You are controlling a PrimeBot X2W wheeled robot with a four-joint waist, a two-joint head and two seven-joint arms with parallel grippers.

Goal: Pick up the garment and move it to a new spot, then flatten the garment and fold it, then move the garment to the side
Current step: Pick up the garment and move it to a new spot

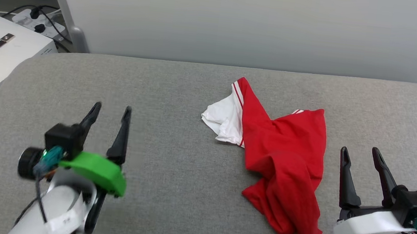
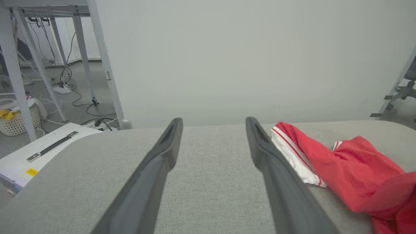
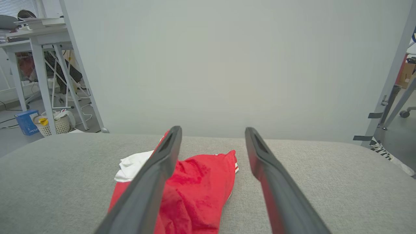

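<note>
Well left of garment (image 1: pixel 285 156), white case (image 1: pixel 2 52)

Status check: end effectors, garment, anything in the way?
Left end effector open, empty, left of garment. Right end effector open, empty, right of it. Garment crumpled on grey surface. Nothing between.

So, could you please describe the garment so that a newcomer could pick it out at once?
Start at the grey cloth-covered table before the pale wall. Right of its middle, beside the right hand, lies the crumpled garment. It is the only red thing there, with a white sleeve and striped trim.
</note>
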